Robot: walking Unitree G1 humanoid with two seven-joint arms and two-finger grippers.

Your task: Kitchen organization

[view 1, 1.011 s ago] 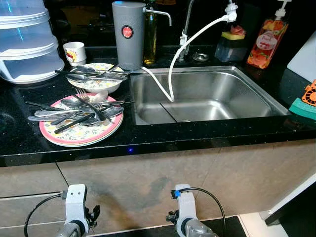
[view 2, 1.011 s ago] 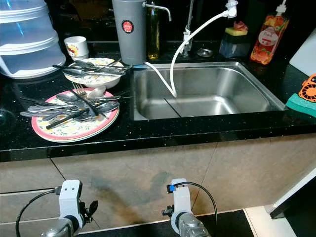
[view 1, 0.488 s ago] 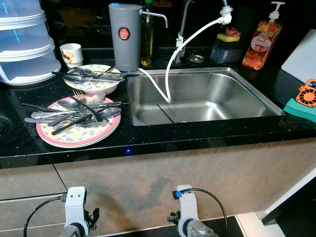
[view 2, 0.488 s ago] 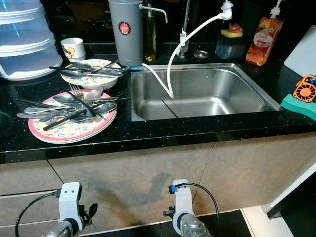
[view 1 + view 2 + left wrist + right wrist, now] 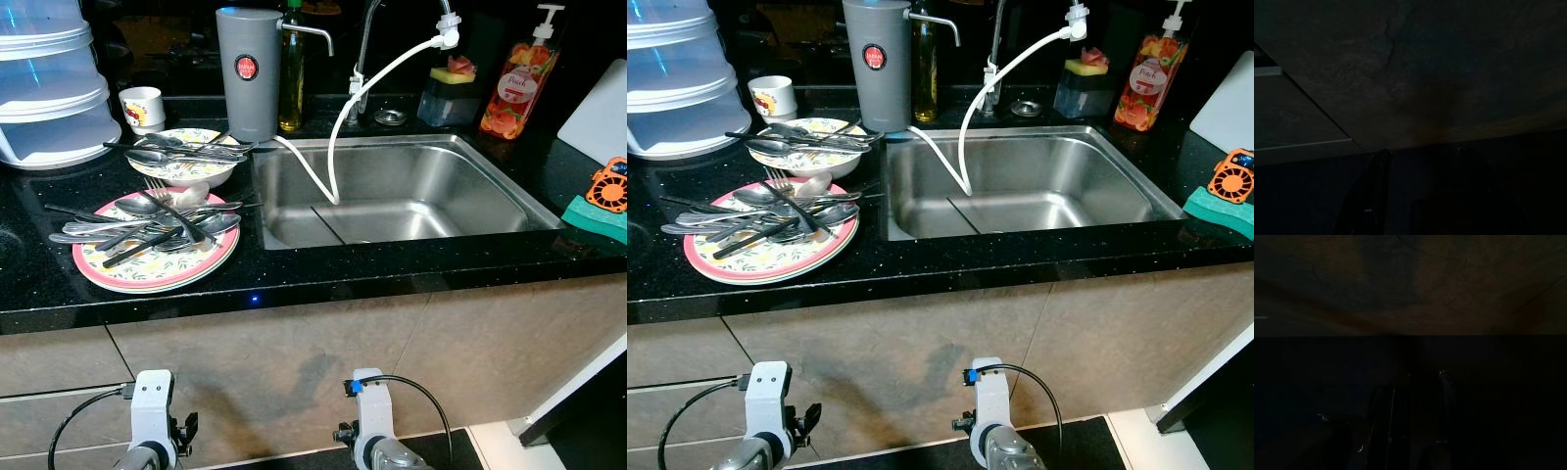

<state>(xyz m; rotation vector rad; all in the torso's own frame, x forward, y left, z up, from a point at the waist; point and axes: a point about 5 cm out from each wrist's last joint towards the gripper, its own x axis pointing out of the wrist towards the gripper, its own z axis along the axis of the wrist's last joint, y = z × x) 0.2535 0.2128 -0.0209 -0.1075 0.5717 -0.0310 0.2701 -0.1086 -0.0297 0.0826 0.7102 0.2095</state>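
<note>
A pink-rimmed flowered plate [image 5: 147, 274] lies on the black counter left of the sink, piled with several spoons, forks and knives [image 5: 147, 220]. Behind it a flowered bowl [image 5: 186, 174] holds more cutlery across its top. The steel sink [image 5: 392, 186] has a white hose [image 5: 338, 127] hanging into it from the tap. Both arms hang idle below the counter front, the left arm [image 5: 152, 411] and the right arm [image 5: 370, 421]. The left gripper [image 5: 1422, 196] and right gripper [image 5: 1415, 421] are dim shapes in the dark wrist views.
A grey canister [image 5: 245, 73], an oil bottle [image 5: 292, 78] and a small cup [image 5: 143, 106] stand at the back. Stacked clear plastic tubs [image 5: 49, 88] sit far left. A sponge holder [image 5: 451, 88], orange soap bottle [image 5: 509, 88] and green sponge [image 5: 598, 211] are on the right.
The head camera has shifted slightly, so the whole scene sits a little differently than one second ago. Nothing on the counter has moved, and both arms still hang.
</note>
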